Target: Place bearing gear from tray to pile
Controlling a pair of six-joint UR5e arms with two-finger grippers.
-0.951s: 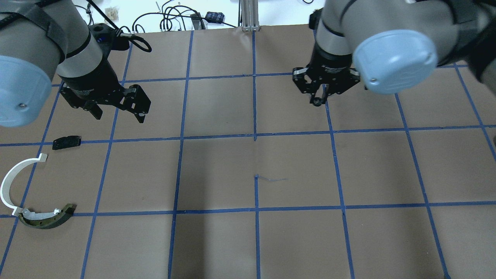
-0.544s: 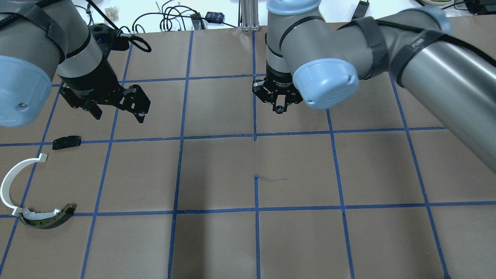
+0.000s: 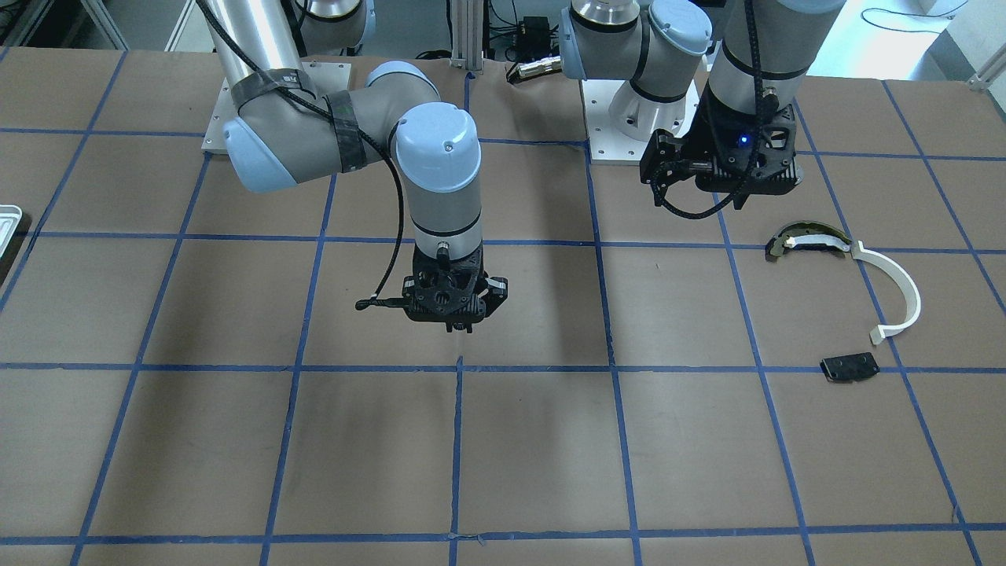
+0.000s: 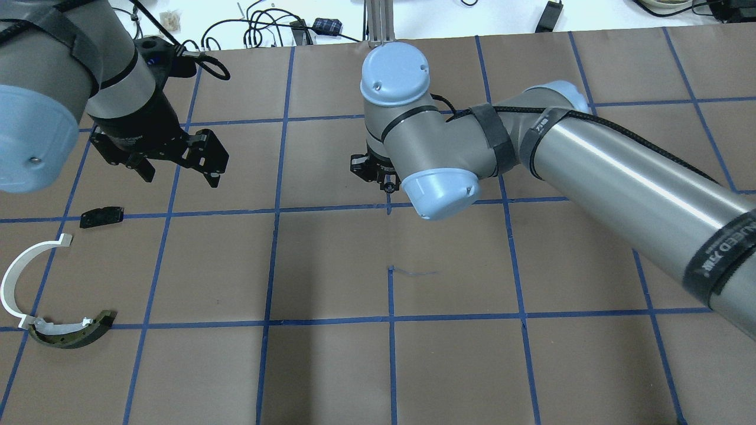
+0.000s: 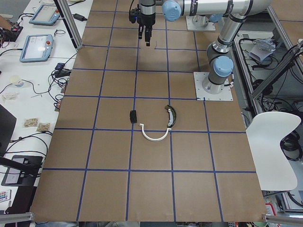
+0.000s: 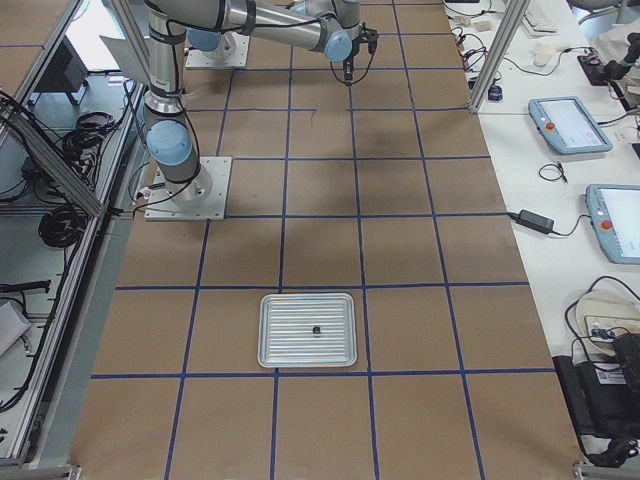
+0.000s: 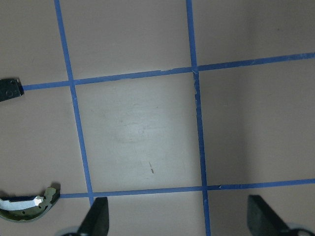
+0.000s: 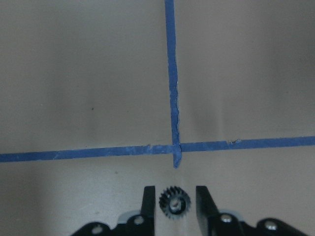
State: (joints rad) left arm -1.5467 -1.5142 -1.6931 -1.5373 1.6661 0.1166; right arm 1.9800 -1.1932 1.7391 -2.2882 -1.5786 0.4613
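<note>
The right gripper [image 8: 175, 196] hangs fingers-down over the middle of the table [image 4: 331, 366], its jaws opening, with the small toothed bearing gear [image 8: 175, 202] loose between them. The gear's flat face is turned to the wrist camera and it is clear of the paper below. The part sits right at the fingertips, coming free in a simple release. It hovers just short of a crossing of the blue tape lines [image 8: 170, 73], well apart from both the tray and the pile. The tray [image 6: 290, 345] lies far off on the robot's right with one dark speck [image 6: 315, 329] in it, too small to name. The pile sits at the robot's left: a white arc [image 4: 12, 277], an olive curved piece [image 4: 71, 333] touching the arc's end, and a black plate [image 4: 101, 216] a little apart from them. The left gripper [image 4: 180, 171] hangs with its jaws spread wide and nothing between them, just beyond the black plate. The paper between gear and pile is bare
</note>
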